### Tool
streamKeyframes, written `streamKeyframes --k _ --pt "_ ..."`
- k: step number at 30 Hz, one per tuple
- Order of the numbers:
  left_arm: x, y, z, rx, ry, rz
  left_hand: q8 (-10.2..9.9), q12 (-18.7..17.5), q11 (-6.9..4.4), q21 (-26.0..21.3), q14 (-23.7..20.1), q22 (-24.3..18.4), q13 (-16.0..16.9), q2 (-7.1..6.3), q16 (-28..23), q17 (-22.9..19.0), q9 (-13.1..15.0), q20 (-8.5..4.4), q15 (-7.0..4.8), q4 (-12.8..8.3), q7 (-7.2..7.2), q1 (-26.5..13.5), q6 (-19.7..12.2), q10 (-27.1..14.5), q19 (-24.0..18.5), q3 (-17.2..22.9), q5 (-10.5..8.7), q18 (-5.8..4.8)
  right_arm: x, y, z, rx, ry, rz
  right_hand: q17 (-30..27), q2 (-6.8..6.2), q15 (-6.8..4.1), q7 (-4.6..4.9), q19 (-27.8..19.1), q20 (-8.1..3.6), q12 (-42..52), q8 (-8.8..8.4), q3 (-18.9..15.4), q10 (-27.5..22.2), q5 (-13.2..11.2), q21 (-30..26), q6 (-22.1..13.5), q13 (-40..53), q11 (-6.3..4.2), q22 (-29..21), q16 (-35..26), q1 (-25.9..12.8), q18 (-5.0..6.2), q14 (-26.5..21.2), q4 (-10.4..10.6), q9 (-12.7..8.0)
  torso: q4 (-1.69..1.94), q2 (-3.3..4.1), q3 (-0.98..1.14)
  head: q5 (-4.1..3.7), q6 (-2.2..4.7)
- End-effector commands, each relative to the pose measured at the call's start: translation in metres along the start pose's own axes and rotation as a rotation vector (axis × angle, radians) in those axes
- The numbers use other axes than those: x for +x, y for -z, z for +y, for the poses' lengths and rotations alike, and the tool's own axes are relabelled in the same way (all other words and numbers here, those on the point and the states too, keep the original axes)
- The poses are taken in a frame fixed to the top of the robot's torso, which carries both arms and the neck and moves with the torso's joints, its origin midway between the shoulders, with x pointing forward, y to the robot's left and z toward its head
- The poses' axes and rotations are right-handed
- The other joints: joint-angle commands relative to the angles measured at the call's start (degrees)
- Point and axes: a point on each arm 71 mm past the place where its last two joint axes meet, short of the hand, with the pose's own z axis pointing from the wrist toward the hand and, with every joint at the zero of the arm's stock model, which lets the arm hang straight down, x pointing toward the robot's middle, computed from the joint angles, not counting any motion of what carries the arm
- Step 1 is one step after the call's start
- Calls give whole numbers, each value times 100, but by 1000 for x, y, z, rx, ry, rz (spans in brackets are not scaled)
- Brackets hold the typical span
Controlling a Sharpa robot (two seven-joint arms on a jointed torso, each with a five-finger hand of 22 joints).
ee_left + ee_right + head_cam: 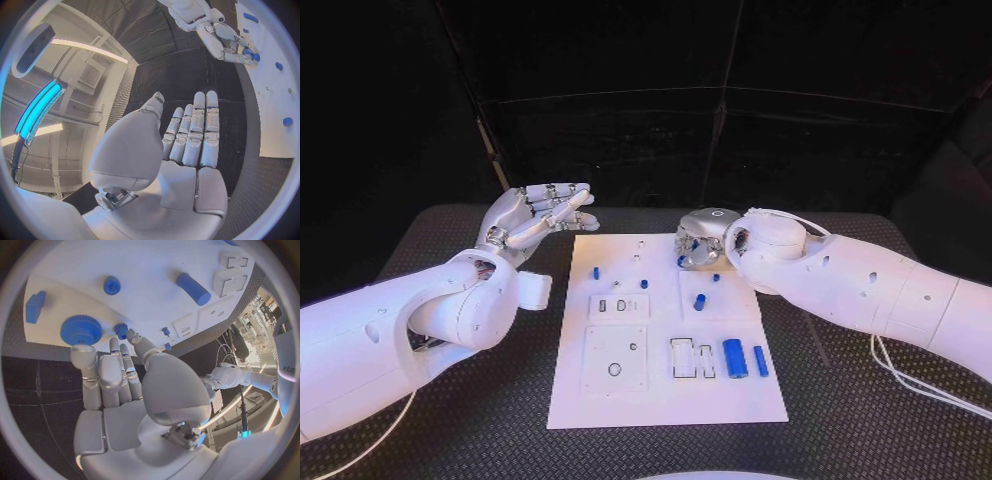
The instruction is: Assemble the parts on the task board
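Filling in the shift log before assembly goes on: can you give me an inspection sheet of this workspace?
Surface: black table, textured mat.
Job's things: white board at centre; blue parts on it, among them a cylinder, a thin bar and a gear.
Clutter: nothing seen.
Hands: left hand raised beside the board, fingers apart, empty; right hand over the board's far end, its fingertips near the gear; contact unclear.
Cables: white cable on the table under the right arm.
Surroundings: dark backdrop.
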Motion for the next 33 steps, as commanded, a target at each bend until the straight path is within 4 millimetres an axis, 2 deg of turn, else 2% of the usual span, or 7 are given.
streamKeyframes --k 1,12,15,29,30,33 --pt "0 0 -1 8 1 13 -24 -33 4 24 24 5 -8 49 -33 6 -6 2 -3 -28 16 25 37 41 50 -1 -37 75 0 -1 1 -5 14 25 37 -6 -28 -6 52 0 -13 -23 68 53 -35 63 57 -6 6 42 62 -64 -78 238 2 -3 7 6 1 3 -30" --pt "-1 0 -2 12 0 11 -39 -50 4 32 43 7 -8 55 -42 27 -5 -2 -5 -31 20 11 46 50 70 -18 -40 73 3 -3 1 -5 15 46 196 0 -44 -8 71 1 16 61 335 229 -39 267 331 9 -16 271 254 -63 -101 223 77 24 13 31 2 8 -65" --pt "-1 0 -2 12 0 11 -39 -50 4 32 43 7 -8 55 -42 27 -5 -2 -5 -31 20 11 46 50 70 -18 -40 73 3 -3 0 -4 15 46 213 4 -51 -15 79 -1 11 64 386 258 -28 304 368 10 -27 318 280 -63 -107 220 98 23 11 30 2 11 -100" --pt "-1 0 -1 6 0 11 -61 -77 11 36 48 6 -11 55 -58 44 -7 -4 -2 -29 28 -10 40 37 80 -40 -40 71 1 -6 -2 -12 2 5 252 25 -68 -18 82 4 -28 37 654 296 -24 406 431 2 -35 431 353 10 -120 203 139 12 22 31 -2 -4 -128" --pt "-1 0 -1 6 0 11 -61 -77 11 36 48 6 -11 55 -58 44 -7 -4 -2 -29 28 -10 40 37 80 -40 -40 71 0 -5 -1 -20 -3 -13 252 24 -70 -17 85 6 -26 40 683 308 1 417 447 4 -38 445 358 19 -121 201 142 14 21 29 -2 -3 -128" --pt "-1 0 -1 5 0 11 -66 -84 13 36 47 5 -12 56 -63 48 -8 -4 0 -30 31 -11 38 32 82 -43 -40 70 -6 -3 3 -47 -28 -83 250 -28 -80 -15 78 5 -20 54 818 368 319 458 523 11 -40 482 377 39 -123 189 145 21 18 22 -2 -4 -125"
